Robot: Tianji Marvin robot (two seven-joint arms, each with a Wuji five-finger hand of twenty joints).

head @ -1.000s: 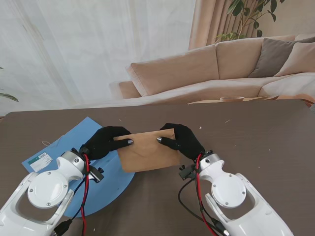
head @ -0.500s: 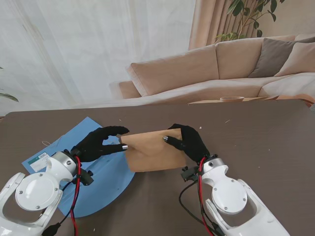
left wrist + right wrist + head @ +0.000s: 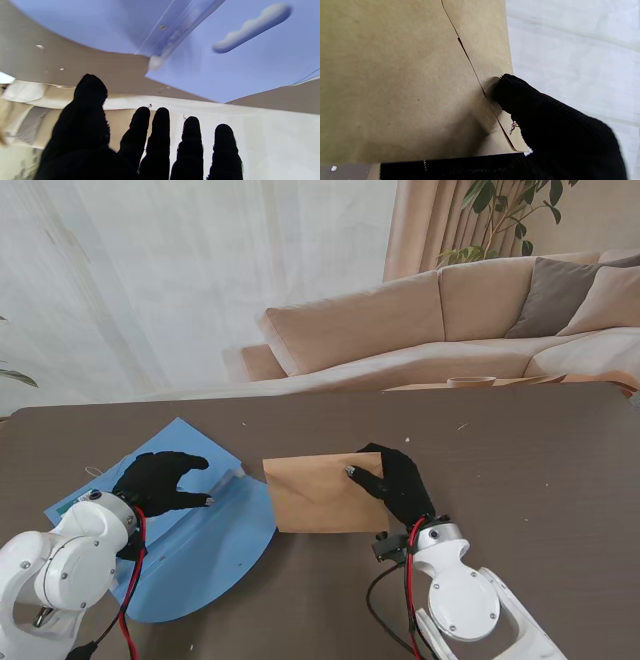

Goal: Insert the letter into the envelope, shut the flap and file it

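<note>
Both arms are showing glossy white rounded shells with round joint caps. The left hand (image 3: 158,482) and right hand (image 3: 397,480) are wearing black knitted gloves, silver tips glinting on some fingers (image 3: 350,471). Red and black cables are trailing along each wrist, loose threads fraying off the knit.

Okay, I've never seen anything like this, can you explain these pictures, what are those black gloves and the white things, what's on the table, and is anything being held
The white shapes are a robot's two arms; the black gloves are its five-fingered hands. The wide picture comes from a camera on the robot's stand, looking down at a brown table. The other two come from cameras on the wrists, looking along the fingers, and they appear upside down.

On the table lies a blue file folder on the left and a brown paper envelope beside it. The right hand grips the envelope's edge, thumb pressed on the paper. The left hand hovers open over the folder, holding nothing. A sofa stands behind.
</note>
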